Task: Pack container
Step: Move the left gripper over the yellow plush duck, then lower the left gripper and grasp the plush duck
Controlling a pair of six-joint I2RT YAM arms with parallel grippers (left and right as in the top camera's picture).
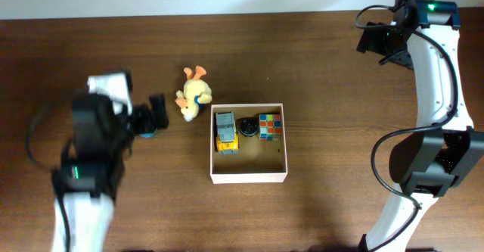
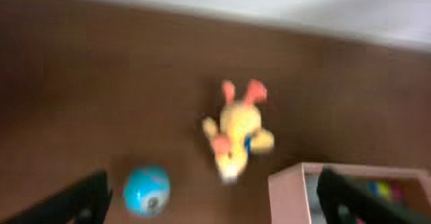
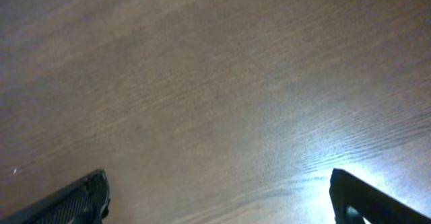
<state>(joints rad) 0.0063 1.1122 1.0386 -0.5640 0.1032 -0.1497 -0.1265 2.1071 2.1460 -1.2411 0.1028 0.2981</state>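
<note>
Left gripper (image 2: 215, 192), jaws spread, above blue ball (image 2: 146, 190) beside plush duck (image 2: 236, 133): off-centre closure may roll ball away from container (image 2: 288, 183); right gripper (image 3: 219, 197) likewise spread.

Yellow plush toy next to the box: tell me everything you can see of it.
The yellow plush toy looks like a soft fabric duck-like animal, with a yellow body, orange feet and beak, and a blue patch at the neck. It lies on its side on the wooden table, just outside the container near its far left corner, seemingly with a small gap. Nothing grips it. The open left end effector is beside it, apart from it.
</note>
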